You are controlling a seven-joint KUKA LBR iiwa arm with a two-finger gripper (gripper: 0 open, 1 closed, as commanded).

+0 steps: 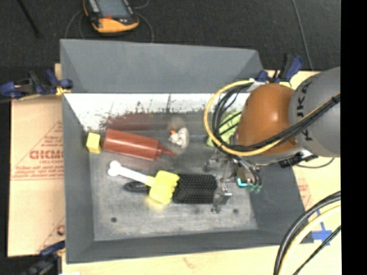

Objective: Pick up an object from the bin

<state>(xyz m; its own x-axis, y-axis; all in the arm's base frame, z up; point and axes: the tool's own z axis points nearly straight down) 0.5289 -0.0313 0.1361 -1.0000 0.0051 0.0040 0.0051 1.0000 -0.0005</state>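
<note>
At the far left of the bin (80, 211) floor lies a small yellow block (93, 142), touching the base of a red-brown bottle (131, 144). The bottle lies on its side along the back wall, with its nozzle pointing right. In front of it lies a black brush (195, 188), its bristle head to the right, and across it a separate tool with a white handle and a yellow block-like head. The brush's black handle sits just under the white handle. Behind the brush, near the bottle's nozzle, is a small white thing (180, 135), too small to make out.

The jaws are down in the right part of the bin, at the right end of the bristle head. They stand apart, one finger behind that end and one in front of it. I cannot tell whether either one touches the bristles. Above them is the arm's orange cover (266, 122), with yellow and black cables (213, 132) looped round it. Something yellow-green (230, 121) shows through the loops.
</note>
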